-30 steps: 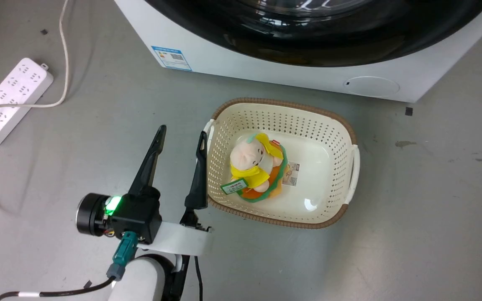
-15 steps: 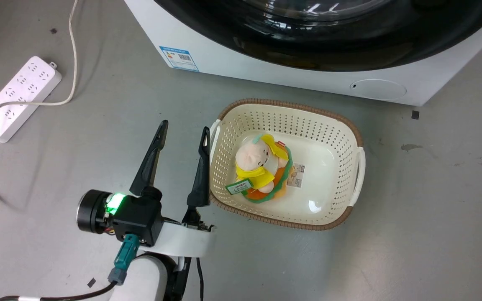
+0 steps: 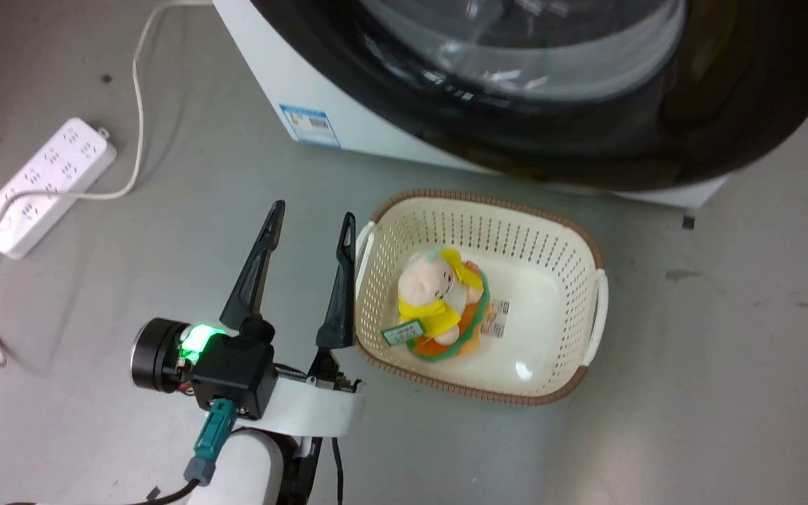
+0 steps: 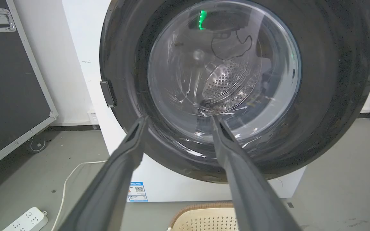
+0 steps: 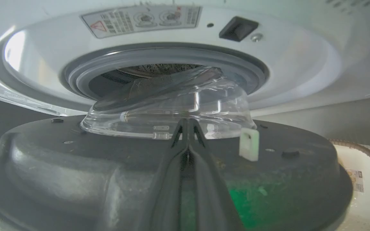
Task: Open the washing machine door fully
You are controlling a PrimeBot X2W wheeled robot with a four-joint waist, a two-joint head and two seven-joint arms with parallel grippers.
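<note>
The washing machine door (image 3: pixel 586 140) is a big glossy black ring with a bulging clear glass centre, and it stands partly swung out from the white machine (image 3: pixel 264 77). In the left wrist view the door (image 4: pixel 332 96) faces me. My left gripper (image 3: pixel 313 214) hangs open and empty above the floor, just left of the basket, and its fingers (image 4: pixel 236 160) point at the door's lower part. In the right wrist view my right gripper (image 5: pixel 187 123) is shut on nothing. Its tips rest on the door's dark inner face (image 5: pixel 75 166) at the foot of the glass bowl (image 5: pixel 172 106), beside a white latch (image 5: pixel 249 144).
A cream basket (image 3: pixel 481 200) holding a plush toy (image 3: pixel 435 294) sits on the floor below the door. A white power strip (image 3: pixel 43 186) and its cable lie at the left. A black case on wheels (image 4: pixel 8 80) stands left of the machine. The grey rubber ring (image 5: pixel 165 56) frames the drum.
The door has swung outward and now hides the small round white flap on the machine's front. The head camera has shifted a little. My left gripper stays where it was, open.
</note>
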